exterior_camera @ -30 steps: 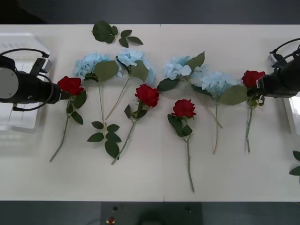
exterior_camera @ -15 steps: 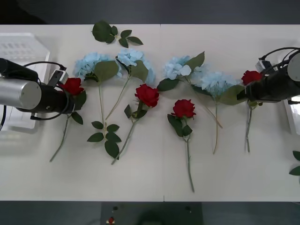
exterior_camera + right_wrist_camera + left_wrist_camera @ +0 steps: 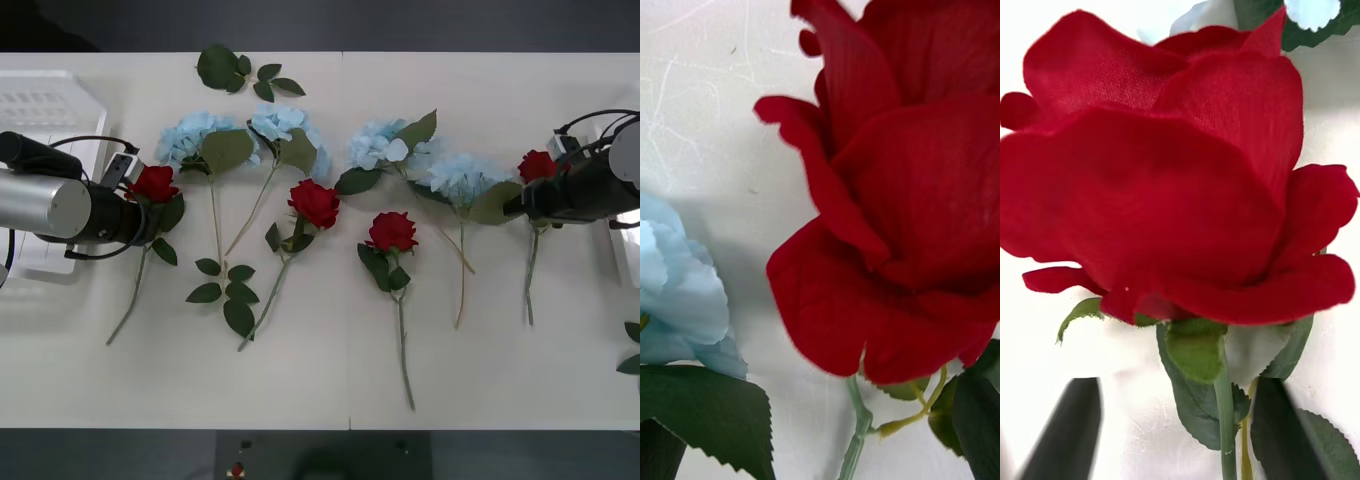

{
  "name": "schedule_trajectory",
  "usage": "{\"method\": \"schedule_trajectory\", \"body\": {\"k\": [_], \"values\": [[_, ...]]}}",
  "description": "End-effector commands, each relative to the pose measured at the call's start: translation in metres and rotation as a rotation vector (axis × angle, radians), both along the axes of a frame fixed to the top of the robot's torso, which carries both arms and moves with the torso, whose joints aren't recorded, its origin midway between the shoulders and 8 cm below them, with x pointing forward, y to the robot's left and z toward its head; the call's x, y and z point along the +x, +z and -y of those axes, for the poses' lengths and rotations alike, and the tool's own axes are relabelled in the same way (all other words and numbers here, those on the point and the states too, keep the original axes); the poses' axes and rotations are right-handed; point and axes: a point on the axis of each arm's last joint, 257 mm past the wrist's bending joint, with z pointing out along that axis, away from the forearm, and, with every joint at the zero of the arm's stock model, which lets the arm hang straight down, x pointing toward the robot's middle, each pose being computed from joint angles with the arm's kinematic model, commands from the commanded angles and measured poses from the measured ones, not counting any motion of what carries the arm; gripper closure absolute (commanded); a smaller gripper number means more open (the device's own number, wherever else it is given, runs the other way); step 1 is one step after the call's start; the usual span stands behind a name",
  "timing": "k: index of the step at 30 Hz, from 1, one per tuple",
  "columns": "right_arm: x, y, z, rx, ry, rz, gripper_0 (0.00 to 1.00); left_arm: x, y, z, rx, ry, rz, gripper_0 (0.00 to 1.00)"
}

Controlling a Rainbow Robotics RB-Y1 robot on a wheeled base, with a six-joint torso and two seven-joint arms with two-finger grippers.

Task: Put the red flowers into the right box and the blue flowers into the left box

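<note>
Both grippers are largely hidden. The left gripper [image 3: 143, 215] sits at the leftmost red rose [image 3: 153, 183], its tip masked by bloom and leaves; in the left wrist view two dark fingers [image 3: 1071, 427] stand spread on either side of the stem [image 3: 1225, 420], not pinching it. The right gripper [image 3: 525, 203] reaches the rightmost red rose [image 3: 537, 165]; it is spread, though petals [image 3: 895, 210] crowd its wrist view. The left box [image 3: 40, 105], translucent white with slots, is partly covered by the left arm; the right box [image 3: 622, 240] is cut off at the table edge. Two more red roses [image 3: 316, 203] [image 3: 391, 231] lie mid-table on thin green stems. The blue flowers [image 3: 285, 128] form a fluffy pale row behind them, broad leaves overlapping. Loose leaf sprigs [image 3: 225, 68] [image 3: 228, 292] lie on the cream table [image 3: 480, 380], one near the far edge, one between the stems.
</note>
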Motion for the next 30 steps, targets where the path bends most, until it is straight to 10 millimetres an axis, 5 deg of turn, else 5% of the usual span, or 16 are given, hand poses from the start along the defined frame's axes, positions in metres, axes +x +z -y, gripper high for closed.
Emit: {"method": "schedule_trajectory", "body": {"k": [1, 2, 10, 11, 12, 13, 14, 16, 25, 30], "values": [[-0.005, -0.012, 0.005, -0.041, 0.022, -0.008, 0.0, 0.01, 0.013, 0.003, -0.032, 0.034, 0.033, 0.83], [-0.005, -0.014, 0.007, -0.046, 0.022, -0.007, 0.0, 0.01, 0.013, 0.002, -0.03, 0.036, 0.033, 1.0], [-0.007, -0.019, 0.007, -0.049, 0.021, -0.016, 0.06, 0.013, 0.022, 0.013, -0.061, 0.031, 0.052, 1.0], [-0.006, -0.019, 0.007, -0.048, 0.02, -0.015, 0.23, 0.014, 0.024, 0.015, -0.064, 0.026, 0.055, 1.0], [-0.006, -0.019, 0.007, -0.047, 0.019, -0.015, 0.56, 0.014, 0.029, 0.021, -0.072, 0.017, 0.063, 1.0], [-0.007, -0.019, 0.007, -0.046, 0.017, -0.017, 0.77, 0.015, 0.034, 0.023, -0.076, 0.014, 0.07, 1.0], [-0.006, -0.018, 0.008, -0.048, 0.017, -0.015, 0.91, 0.014, 0.04, 0.027, -0.087, 0.012, 0.069, 1.0], [-0.006, -0.019, 0.008, -0.049, 0.019, -0.015, 1.0, 0.012, 0.054, 0.032, -0.104, 0.007, 0.07, 1.0], [-0.001, -0.016, 0.008, -0.051, 0.02, 0.008, 1.0, -0.01, 0.119, 0.05, -0.178, -0.053, 0.058, 1.0], [0.009, 0.003, 0.015, -0.059, 0.016, 0.038, 1.0, -0.023, 0.157, 0.087, -0.346, -0.144, 0.074, 1.0]]}}
